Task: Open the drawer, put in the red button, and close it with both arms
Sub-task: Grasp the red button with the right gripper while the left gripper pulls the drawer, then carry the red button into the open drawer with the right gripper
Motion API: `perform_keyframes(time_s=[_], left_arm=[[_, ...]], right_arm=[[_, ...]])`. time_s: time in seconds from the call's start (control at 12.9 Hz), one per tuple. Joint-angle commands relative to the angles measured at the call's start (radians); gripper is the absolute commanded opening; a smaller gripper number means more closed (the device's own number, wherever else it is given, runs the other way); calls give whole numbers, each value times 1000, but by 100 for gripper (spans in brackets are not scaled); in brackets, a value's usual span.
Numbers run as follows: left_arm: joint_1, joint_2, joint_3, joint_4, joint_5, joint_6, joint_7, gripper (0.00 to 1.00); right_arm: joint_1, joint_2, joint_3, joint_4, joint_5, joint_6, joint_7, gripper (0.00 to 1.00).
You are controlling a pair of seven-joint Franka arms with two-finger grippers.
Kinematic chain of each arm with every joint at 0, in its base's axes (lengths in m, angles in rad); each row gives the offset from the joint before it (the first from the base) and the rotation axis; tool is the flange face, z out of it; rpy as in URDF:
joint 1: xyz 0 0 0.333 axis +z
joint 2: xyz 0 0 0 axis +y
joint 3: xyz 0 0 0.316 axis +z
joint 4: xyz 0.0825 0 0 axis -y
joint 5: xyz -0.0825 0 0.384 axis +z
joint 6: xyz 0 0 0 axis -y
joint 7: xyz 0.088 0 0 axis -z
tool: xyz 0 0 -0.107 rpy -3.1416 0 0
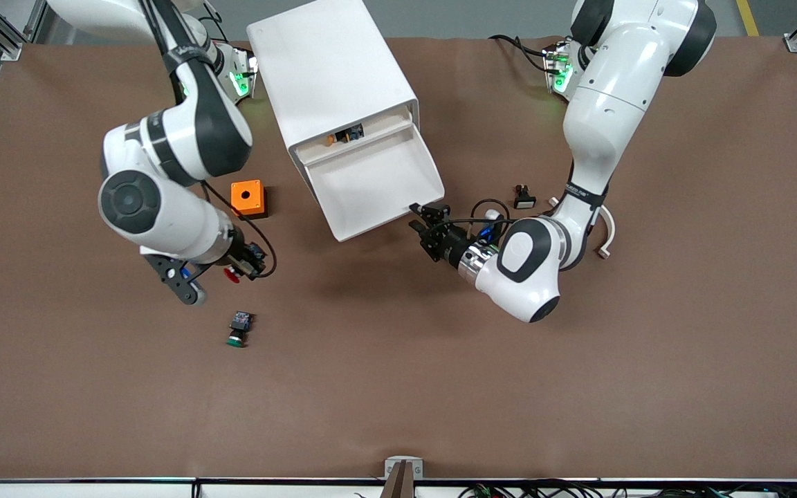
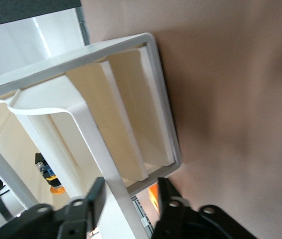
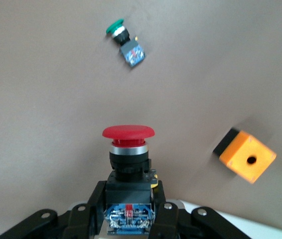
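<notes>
- The small push-button switch with a round red cap and a black-and-blue blocky body point(image 3: 128, 169) is sitting cap-outward in the right arm's black two-finger tool point(image 1: 238, 267), whose fingers are clamping the body on both sides, up in the air over bare brown table point(image 1: 398, 387) between the orange box and the green-capped twin.
- The shallow white plastic tray drawer point(image 1: 376, 181) is standing pulled out of the white boxy cabinet point(image 1: 333, 76), its inside showing bare white.
- The left arm's black tool point(image 1: 428, 223) is sitting at the drawer's front corner toward the left arm's end, its fingers point(image 2: 95, 196) parted just wide enough to straddle the thin white front rim.
- Above the open drawer, an orange-and-black part point(image 1: 344, 136) is peeking out of the cabinet's top tier.
- The table in front of the drawer is lying open.
- Counting: three push-buttons, the red one, an orange-capped one in the cabinet and a green-capped one point(image 1: 238, 330) lying on its side nearest the front camera; one orange box with a black base point(image 1: 247, 198); one small black-and-white part point(image 1: 524, 198) by the left arm; two arms.
</notes>
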Motion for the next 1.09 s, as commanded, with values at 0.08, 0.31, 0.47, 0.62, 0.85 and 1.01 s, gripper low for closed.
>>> perform_keyframes(time_s=[0.08, 0.31, 0.47, 0.62, 0.85, 1.01], left_arm=[[0, -10, 43, 71, 132, 4, 54, 99], [-3, -54, 119, 76, 175, 2, 104, 99], [3, -97, 149, 111, 314, 2, 131, 100], [1, -126, 169, 125, 378, 4, 207, 100], [-3, -125, 198, 123, 417, 21, 388, 100], [-10, -132, 218, 123, 496, 21, 438, 100]], right_arm=[[98, -34, -9, -18, 12, 27, 211, 4], [174, -45, -8, -76, 13, 120, 369, 3], [228, -46, -9, -122, 13, 197, 478, 3], [288, -45, -9, -156, 13, 249, 584, 3], [363, -48, -9, -223, 13, 343, 694, 3], [400, -48, -9, -262, 13, 390, 733, 3]])
